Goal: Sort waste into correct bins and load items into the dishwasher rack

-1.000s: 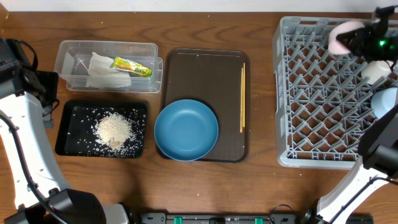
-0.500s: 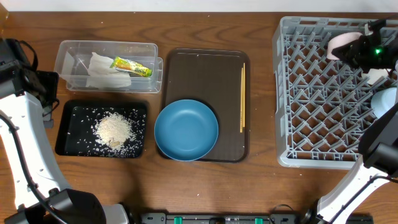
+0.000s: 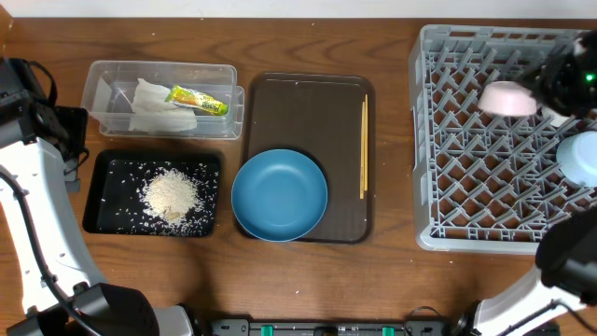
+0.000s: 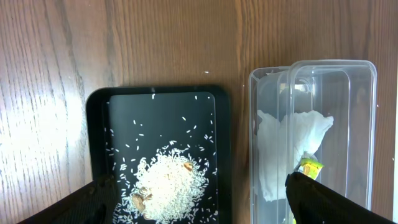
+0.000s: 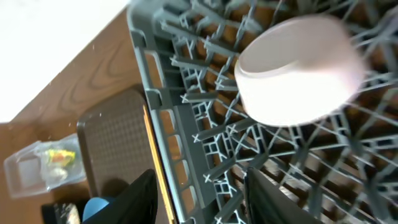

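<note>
The pink bowl [image 3: 508, 98] lies on the grey dishwasher rack [image 3: 466, 187], near the middle of its far part; it also shows in the right wrist view [image 5: 298, 68], blurred. My right gripper [image 3: 552, 84] [image 5: 200, 174] is open and empty, just beside the bowl. The light-blue bowl [image 3: 578, 154] sits at the rack's right edge. The blue plate [image 3: 280, 194] and the chopsticks [image 3: 364, 149] lie on the brown tray [image 3: 308, 112]. Rice [image 3: 173, 194] [image 4: 168, 186] lies heaped in the black tray [image 3: 93, 191]. The napkin [image 3: 154, 107] and wrapper [image 3: 198, 100] lie in the clear container [image 3: 98, 89]. My left gripper [image 4: 200, 180] is open above the two bins.
The left arm [image 3: 37, 140] stands at the table's left edge beside the bins. The right arm [image 3: 578, 75] reaches over the rack's far right corner. Bare wood lies between the brown tray and the rack [image 3: 396, 140].
The right gripper carried the pink bowl from the middle of the rack's far edge toward the front and left. The bowl now lies on the rack, out of the jaws. The left arm has not moved.
</note>
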`<state>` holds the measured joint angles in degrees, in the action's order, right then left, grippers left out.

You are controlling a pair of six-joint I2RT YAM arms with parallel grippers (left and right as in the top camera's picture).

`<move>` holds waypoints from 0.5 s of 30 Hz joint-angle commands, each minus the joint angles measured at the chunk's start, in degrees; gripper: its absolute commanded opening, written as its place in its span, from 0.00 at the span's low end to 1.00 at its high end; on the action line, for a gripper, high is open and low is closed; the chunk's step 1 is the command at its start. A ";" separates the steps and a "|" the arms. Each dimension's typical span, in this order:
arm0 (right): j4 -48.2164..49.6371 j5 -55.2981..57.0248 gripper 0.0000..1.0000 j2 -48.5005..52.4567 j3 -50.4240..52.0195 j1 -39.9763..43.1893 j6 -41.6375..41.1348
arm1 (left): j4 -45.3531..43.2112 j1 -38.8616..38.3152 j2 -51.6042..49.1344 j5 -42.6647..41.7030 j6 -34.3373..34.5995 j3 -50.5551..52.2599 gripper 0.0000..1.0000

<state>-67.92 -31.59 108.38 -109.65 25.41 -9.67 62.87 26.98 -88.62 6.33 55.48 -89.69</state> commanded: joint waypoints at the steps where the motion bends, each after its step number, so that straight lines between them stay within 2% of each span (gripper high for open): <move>1: 0.98 3.63 0.41 -2.14 -0.11 -0.63 -1.46 | 0.28 0.28 -0.22 0.33 -0.13 -0.15 0.89; 9: 12.70 13.18 0.34 -0.02 -0.11 -4.17 -5.07 | 0.28 0.26 -0.22 0.33 -0.13 -0.15 0.89; 15: 24.74 20.96 0.30 6.54 -0.11 -8.17 -8.74 | 0.28 0.26 -0.22 0.33 -0.13 -0.15 0.89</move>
<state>-45.19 -16.71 110.69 -109.69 19.31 -15.84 62.92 26.98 -88.62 6.35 55.48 -89.69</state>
